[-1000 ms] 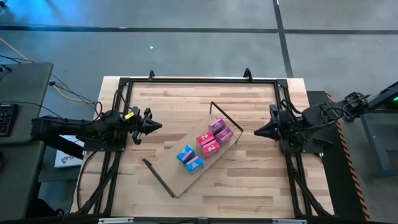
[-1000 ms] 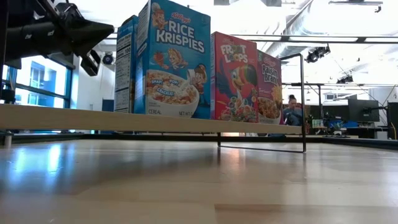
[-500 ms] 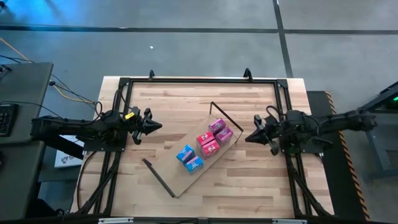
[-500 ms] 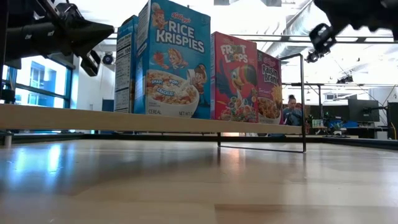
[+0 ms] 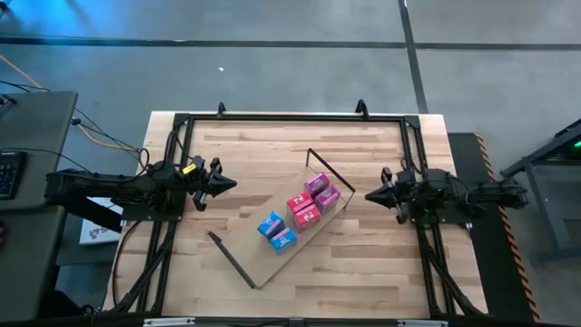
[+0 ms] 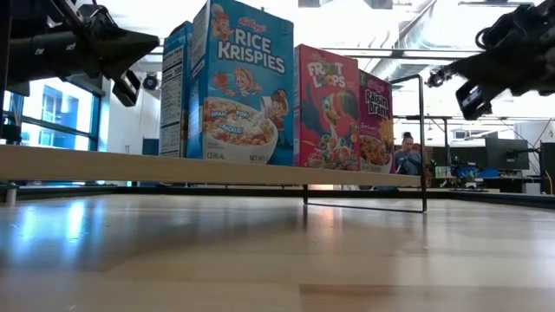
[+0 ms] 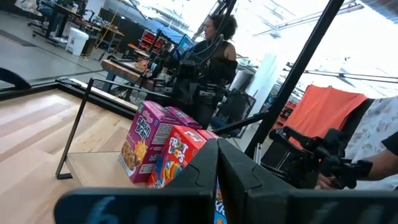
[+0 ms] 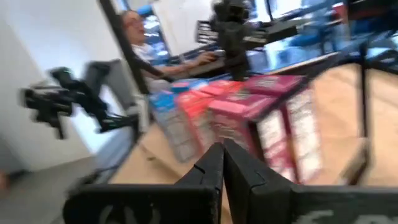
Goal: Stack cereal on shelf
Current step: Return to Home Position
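The shelf (image 5: 257, 261), a light-wood board with black wire frames at both ends, lies slantwise mid-table. Several cereal boxes stand upright on it in two rows: blue (image 5: 270, 222), red (image 5: 309, 215) and pink (image 5: 316, 183). The low view shows their fronts, Rice Krispies (image 6: 247, 82) foremost, above the board's edge (image 6: 173, 165). My left gripper (image 5: 231, 184) is shut, clear of the table left of the shelf, pointing at it. My right gripper (image 5: 368, 194) is shut too, clear of the table to the shelf's right, pointing at the pink end. Neither touches anything.
A black metal frame (image 5: 290, 117) runs along the edges of the butcher-block table (image 5: 363, 263). Bare wood lies on every side of the shelf. Beyond the table a person (image 7: 214, 43) sits among desks and equipment.
My right arm has come down and folded back toward the table's right edge. Its gripper dropped into the low view from above and now points nearly level at the shelf, still shut. The boxes and shelf have not moved.
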Available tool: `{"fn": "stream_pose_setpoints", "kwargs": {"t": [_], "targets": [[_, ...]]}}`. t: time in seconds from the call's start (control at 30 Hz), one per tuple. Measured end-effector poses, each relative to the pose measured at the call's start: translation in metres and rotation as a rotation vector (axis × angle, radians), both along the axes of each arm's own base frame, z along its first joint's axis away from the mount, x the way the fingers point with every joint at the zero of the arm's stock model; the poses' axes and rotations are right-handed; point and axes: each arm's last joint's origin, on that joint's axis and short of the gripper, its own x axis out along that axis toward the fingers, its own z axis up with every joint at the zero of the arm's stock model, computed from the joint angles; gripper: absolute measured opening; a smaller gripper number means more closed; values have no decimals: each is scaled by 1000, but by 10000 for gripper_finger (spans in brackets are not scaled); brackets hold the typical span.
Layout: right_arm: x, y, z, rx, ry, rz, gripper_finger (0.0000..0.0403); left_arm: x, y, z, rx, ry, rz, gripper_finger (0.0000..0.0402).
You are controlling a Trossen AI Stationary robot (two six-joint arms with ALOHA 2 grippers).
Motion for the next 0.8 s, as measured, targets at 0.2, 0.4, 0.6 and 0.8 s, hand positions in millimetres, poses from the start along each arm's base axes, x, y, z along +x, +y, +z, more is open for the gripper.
{"fn": "stream_pose_setpoints", "kwargs": {"t": [0.2,0.4,0.6,0.8], "targets": [[2,-4,-5,-99,50,-128,0,0,0,-1,-2,10,2,0],[2,-4,-4,-162,44,-143,0,0,0,-2,-5,20,14,0],[2,-4,-5,-179,44,-130,0,0,0,-2,-5,23,14,0],[2,-4,-5,-100,51,-128,0,0,0,-2,-5,23,15,0]]}}
